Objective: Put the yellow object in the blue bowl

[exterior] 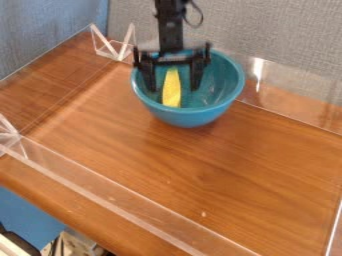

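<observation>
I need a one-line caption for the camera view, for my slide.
Open gripper above the yellow object lying in the blue bowl on a wooden table.

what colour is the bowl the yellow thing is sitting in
Glossy turquoise-blue, plain with no pattern: the blue bowl, seen clearly in the only camera view.
</observation>
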`<action>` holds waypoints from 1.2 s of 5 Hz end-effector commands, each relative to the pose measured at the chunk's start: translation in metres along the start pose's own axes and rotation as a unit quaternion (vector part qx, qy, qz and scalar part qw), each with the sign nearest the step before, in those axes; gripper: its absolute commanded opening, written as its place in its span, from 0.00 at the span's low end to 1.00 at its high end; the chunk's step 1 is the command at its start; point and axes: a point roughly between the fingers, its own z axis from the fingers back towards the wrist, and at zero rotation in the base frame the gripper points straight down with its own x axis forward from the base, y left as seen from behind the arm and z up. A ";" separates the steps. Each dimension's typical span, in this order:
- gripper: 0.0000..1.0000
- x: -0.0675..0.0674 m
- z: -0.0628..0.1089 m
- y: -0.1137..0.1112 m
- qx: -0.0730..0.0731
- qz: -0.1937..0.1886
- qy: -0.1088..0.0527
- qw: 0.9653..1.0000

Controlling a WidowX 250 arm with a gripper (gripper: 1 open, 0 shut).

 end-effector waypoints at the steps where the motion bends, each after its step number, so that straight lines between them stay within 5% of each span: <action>1: 1.00 0.011 0.074 0.002 -0.049 0.014 -0.062 0.997; 2: 1.00 0.007 0.097 0.012 -0.069 0.026 -0.098 0.992; 6: 1.00 -0.029 0.095 0.023 -0.050 0.107 -0.120 0.986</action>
